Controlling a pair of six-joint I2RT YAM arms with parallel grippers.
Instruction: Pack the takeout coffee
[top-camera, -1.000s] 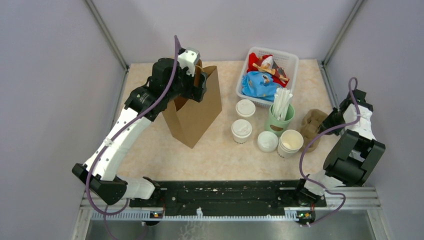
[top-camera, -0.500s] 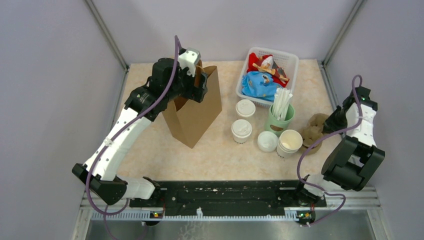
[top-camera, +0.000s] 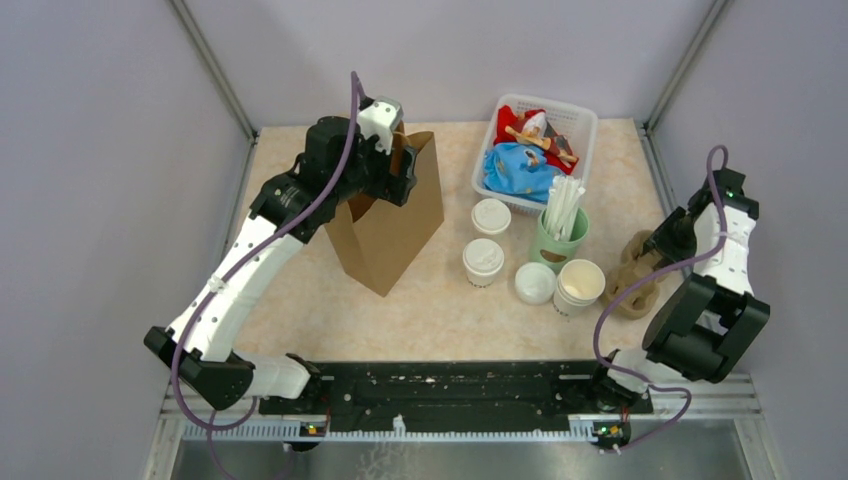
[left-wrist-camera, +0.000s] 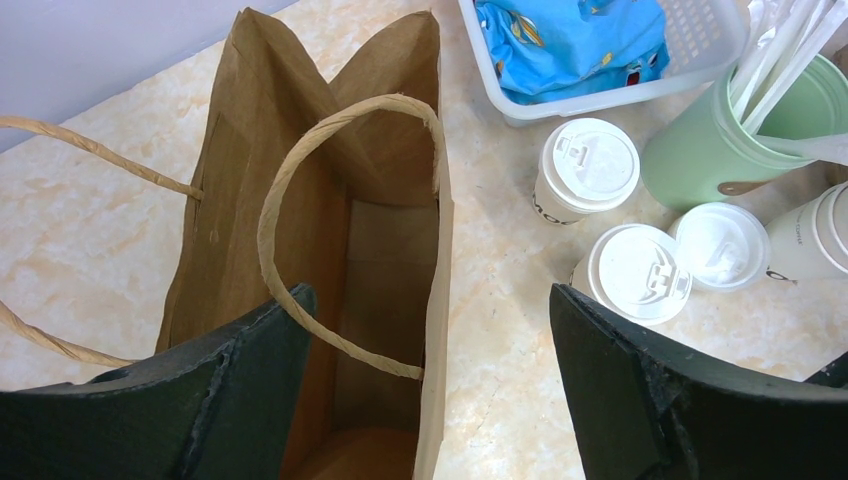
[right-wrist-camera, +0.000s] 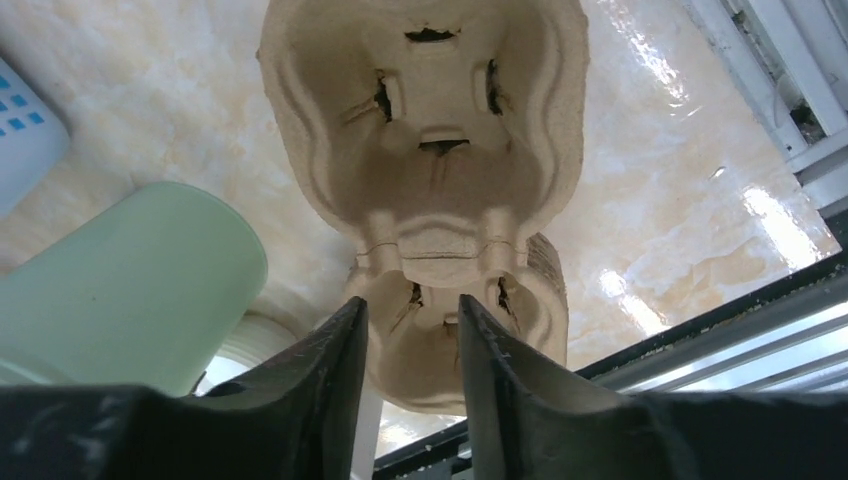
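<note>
Pulp tray (right-wrist-camera: 425, 130) partly hidden behind barely parted right hand (right-wrist-camera: 410, 300); left hand (left-wrist-camera: 430, 290) gapes wide.

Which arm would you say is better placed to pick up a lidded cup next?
Probably the left: the left pincer hangs wide open over the paper bag beside the lidded cups. The right pincer is at the cardboard tray, with the green cup between.

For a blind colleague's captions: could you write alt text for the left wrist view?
An open brown paper bag with twine handles sits below the wide-open left claw. Beside it: two lidded white cups, a loose lid, a green cup of straws.
</note>
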